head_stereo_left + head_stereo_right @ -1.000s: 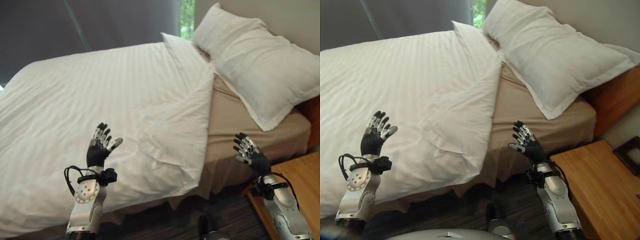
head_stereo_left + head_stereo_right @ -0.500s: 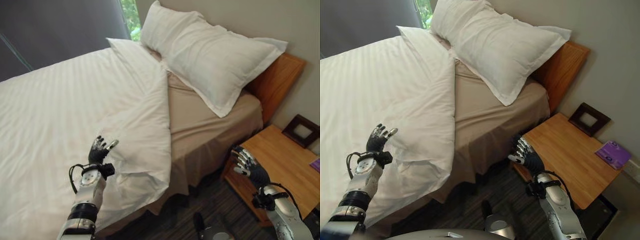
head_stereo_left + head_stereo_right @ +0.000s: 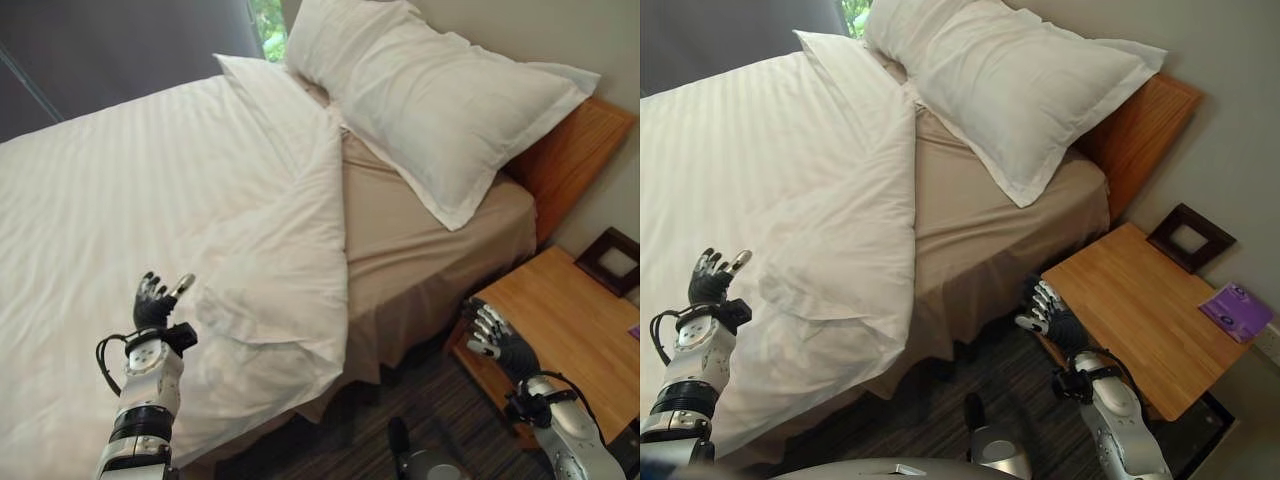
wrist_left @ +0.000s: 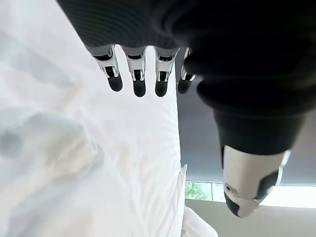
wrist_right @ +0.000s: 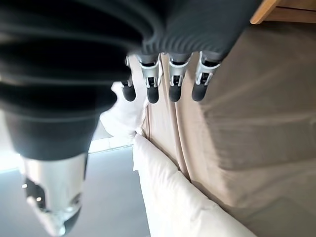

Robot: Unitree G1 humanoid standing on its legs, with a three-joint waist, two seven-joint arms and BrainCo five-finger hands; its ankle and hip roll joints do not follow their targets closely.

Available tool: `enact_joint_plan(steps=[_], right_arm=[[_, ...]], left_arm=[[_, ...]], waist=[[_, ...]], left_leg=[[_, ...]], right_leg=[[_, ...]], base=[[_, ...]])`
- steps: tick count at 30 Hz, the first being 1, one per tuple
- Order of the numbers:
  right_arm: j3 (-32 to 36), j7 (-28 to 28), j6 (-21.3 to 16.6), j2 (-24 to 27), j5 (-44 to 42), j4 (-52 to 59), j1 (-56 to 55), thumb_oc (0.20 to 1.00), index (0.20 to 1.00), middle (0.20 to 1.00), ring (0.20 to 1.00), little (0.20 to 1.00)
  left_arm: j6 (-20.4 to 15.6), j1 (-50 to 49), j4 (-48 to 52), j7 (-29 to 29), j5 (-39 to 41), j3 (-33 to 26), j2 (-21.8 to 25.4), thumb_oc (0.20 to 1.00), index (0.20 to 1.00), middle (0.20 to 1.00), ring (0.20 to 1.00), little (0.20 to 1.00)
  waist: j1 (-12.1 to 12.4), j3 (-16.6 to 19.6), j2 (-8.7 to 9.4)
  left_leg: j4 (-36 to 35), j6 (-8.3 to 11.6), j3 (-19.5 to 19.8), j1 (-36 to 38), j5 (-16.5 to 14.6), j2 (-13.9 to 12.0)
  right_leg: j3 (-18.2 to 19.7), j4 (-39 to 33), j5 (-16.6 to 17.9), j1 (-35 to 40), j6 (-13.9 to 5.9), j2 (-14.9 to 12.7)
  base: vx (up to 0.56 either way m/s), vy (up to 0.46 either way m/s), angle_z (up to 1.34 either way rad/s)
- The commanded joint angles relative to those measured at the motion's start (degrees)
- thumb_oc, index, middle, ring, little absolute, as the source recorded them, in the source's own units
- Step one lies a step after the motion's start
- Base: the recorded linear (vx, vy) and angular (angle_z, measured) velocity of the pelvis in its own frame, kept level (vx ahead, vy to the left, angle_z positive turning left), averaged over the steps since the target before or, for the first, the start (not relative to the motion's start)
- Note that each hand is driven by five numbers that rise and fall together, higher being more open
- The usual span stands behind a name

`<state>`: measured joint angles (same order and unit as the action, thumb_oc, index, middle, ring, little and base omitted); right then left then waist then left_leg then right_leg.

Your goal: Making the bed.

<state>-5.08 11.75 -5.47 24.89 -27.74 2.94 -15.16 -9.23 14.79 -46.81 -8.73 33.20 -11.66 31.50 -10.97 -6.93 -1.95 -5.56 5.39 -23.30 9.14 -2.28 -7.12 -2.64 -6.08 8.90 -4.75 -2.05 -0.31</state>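
Grey wall and a wooden headboard [image 3: 570, 150] are backing a bed whose white duvet [image 3: 150, 200] is lying spread over most of the mattress, its corner nearest the headboard folded back and rumpled. That fold is leaving the tan sheet [image 3: 430, 240] bare between the duvet and the headboard, so the job looks only partly done: the duvet wants pulling up toward the headboard and smoothing. A large white pillow [image 3: 440, 90] is resting askew against the headboard, overhanging the sheet, and probably needs squaring.

The left hand [image 3: 155, 300] is hovering over the duvet's near edge, fingers straight and holding nothing. The right hand [image 3: 1050, 310] is hanging beside the bed, well below the headboard, fingers relaxed and empty.

A wooden nightstand [image 3: 1140, 310] beside the headboard is carrying a dark frame [image 3: 1190, 238] and a purple booklet [image 3: 1236, 310]; it is crowding the right arm's reach.
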Motion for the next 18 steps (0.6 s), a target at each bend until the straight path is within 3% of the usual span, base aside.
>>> enact_joint_plan(steps=[1, 6, 9, 13, 18], right_arm=[[-0.62, 0.77, -2.88, 0.40, -2.55, 3.25, 1.34, 1.000, 1.000, 1.000, 1.000, 1.000], [-1.91, 1.30, -2.33, 1.93, -3.07, 3.46, 2.14, 1.000, 1.000, 1.000, 1.000, 1.000], [-2.22, 1.56, -2.02, 2.29, -3.25, 3.57, 2.62, 1.000, 1.000, 1.000, 1.000, 1.000], [-3.04, 1.68, -1.68, 2.51, -3.89, 3.90, 3.88, 1.000, 1.000, 1.000, 1.000, 1.000], [-3.40, 1.51, -1.65, 2.95, -4.02, 4.01, 4.77, 1.000, 1.000, 1.000, 1.000, 1.000]], left_arm=[[-2.66, 5.35, -6.43, -0.05, 3.86, -0.94, 5.46, 1.000, 1.000, 1.000, 1.000, 1.000], [1.11, 9.82, -16.11, 4.31, 3.18, 1.61, 6.99, 1.000, 1.000, 1.000, 1.000, 1.000], [1.27, 10.92, -16.65, 5.12, 3.59, 1.99, 7.11, 1.000, 1.000, 1.000, 1.000, 1.000], [0.45, 14.74, -14.57, 5.05, 4.80, 4.20, 6.31, 1.000, 1.000, 1.000, 1.000, 1.000], [-2.05, 21.03, -4.93, 4.15, 6.36, 11.38, 1.54, 1.000, 1.000, 1.000, 1.000, 1.000]], waist=[[-0.88, -0.93, 0.84], [-2.85, -3.65, 0.72], [-3.51, -4.00, 0.82], [-5.10, -4.31, 0.97], [-6.52, -4.28, 0.43]], left_leg=[[0.56, 1.80, 1.02, -4.04, 7.52, -1.61], [0.56, 2.22, -0.47, -6.79, 7.95, -2.03], [0.56, 2.38, -1.29, -7.68, 8.03, -2.25], [0.56, 2.71, -3.25, -8.53, 8.05, -2.63], [0.56, 2.98, -4.03, -8.22, 7.98, -2.74]], right_leg=[[0.88, 1.08, -4.25, 3.72, -5.66, -4.84], [2.75, 1.08, -2.90, -0.49, -5.78, -4.33], [3.69, 1.08, -2.46, -2.07, -5.82, -4.06], [5.54, 1.08, -1.99, -4.37, -5.86, -3.49], [6.09, 1.08, -1.88, -4.90, -5.83, -3.48]], base=[[-0.05, 0.013, 0.00], [-0.07, 0.036, -0.09], [-0.03, 0.013, -0.19], [0.01, 0.001, -0.25], [0.06, -0.018, -0.04]])
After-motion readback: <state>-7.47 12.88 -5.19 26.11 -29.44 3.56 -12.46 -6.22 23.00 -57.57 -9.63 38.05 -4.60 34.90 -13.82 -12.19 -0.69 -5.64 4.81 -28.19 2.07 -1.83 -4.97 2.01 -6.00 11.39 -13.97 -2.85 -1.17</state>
